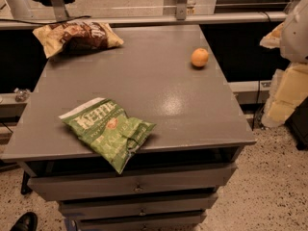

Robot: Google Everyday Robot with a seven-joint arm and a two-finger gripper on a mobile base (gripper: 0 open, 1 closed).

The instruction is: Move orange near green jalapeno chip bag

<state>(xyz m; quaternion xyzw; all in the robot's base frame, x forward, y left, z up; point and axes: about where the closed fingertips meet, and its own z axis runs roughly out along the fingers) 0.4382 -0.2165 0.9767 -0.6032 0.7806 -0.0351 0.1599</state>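
The robot's arm (297, 30) shows at the right edge of the view as a rounded, smooth shell of pale grey-white colour. Just below it, also at the right edge, is the gripper (285, 97), made of blocky cream-yellow parts with flat faces.

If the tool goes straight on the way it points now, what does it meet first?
Cannot say: the tool is not in view, so its heading is unknown. The orange sits alone near the far right edge of the table; the green jalapeno chip bag overhangs the front edge.
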